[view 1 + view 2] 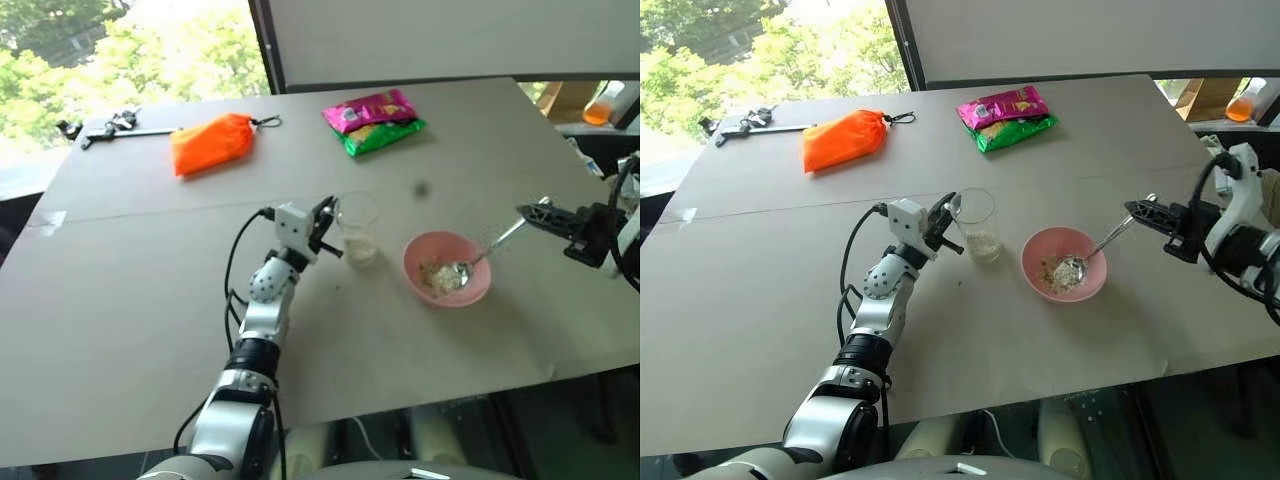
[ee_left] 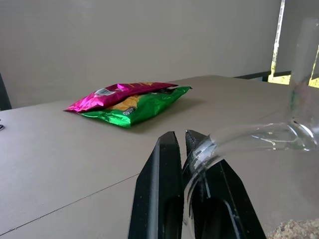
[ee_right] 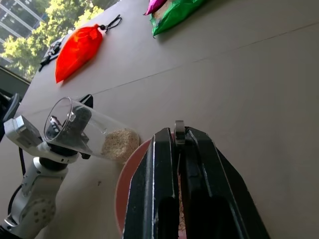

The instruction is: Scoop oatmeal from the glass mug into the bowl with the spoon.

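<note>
A: What is sitting in the glass mug (image 1: 975,224)?
B: A little oatmeal (image 1: 983,243). The left pincer (image 1: 948,228) is pinching its handle tight.
A: And the bowl (image 1: 1064,264)?
B: It is holding oatmeal too, beside the mug on the table (image 1: 1060,160). The right pincer (image 1: 1137,212) is squeezing the spoon (image 1: 1090,252), dipping into it.

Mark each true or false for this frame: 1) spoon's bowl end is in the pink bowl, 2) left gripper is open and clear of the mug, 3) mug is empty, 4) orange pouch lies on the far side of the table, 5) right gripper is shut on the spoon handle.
1) True: the spoon rests with its bowl end in the pink bowl, on oatmeal.
2) False: the left gripper is shut on the glass mug's handle.
3) False: oatmeal lies at the mug's bottom.
4) True: the orange pouch lies there, left of the snack packet.
5) True: the right gripper is shut on the handle.
</note>
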Motion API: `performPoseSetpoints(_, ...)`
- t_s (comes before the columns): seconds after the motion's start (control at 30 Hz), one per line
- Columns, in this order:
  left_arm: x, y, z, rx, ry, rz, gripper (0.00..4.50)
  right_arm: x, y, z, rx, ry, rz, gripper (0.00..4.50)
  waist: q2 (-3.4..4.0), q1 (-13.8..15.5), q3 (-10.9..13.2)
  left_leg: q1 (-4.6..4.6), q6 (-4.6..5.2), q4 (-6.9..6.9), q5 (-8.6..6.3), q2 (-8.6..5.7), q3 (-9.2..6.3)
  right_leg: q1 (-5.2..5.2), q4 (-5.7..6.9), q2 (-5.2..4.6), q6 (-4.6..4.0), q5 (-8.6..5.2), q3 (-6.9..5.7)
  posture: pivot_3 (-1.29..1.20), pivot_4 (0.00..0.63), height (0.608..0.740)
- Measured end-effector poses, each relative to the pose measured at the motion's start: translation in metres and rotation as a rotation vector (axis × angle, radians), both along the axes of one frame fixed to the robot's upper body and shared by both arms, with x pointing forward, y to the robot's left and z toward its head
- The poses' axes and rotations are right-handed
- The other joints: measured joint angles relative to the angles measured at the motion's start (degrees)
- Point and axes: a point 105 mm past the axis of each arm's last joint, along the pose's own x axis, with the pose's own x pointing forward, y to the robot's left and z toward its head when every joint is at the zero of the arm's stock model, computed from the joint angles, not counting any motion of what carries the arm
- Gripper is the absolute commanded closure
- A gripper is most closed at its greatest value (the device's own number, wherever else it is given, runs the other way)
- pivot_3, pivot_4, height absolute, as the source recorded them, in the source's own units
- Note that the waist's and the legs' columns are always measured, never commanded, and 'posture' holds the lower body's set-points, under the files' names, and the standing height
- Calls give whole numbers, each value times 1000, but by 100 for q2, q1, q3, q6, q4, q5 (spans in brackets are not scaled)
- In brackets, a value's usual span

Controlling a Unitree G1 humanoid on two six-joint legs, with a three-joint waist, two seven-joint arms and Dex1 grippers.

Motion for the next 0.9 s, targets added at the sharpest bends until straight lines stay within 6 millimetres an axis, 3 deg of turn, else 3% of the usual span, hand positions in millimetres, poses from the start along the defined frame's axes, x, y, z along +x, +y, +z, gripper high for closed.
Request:
performPoseSetpoints(0.27,0,-5,1,-1,-4,-13,4444,7,25,5,-351,-138,144,4500,-4,86,3,-10,-2,6,0,-1,-10,-4,-5,-4,3,1,-12,0,150,740)
performPoseSetpoints(0.5,0,-5,1,-1,-10,-11,4444,10,39,28,-675,-332,265,4500,-1,95,5,-20,-9,4,2,-1,-23,-10,-17,-6,2,1,-25,0,150,740)
performPoseSetpoints(0.67,0,-5,2,-2,-11,-10,4444,10,51,36,-610,-360,320,4500,-8,102,7,-23,-9,4,2,-1,-28,-8,-22,-10,1,1,-26,0,150,740)
performPoseSetpoints(0.77,0,-6,2,-1,-15,-12,4444,17,40,25,-474,-270,274,4500,-14,114,10,-36,-21,9,9,-3,-36,-11,-24,-14,0,3,-17,0,150,740)
performPoseSetpoints(0.9,-1,-6,2,-1,-17,-10,4444,24,27,32,-219,-213,186,4500,-12,111,10,-39,-23,6,10,-4,-38,-19,-21,-13,0,3,-9,0,150,740)
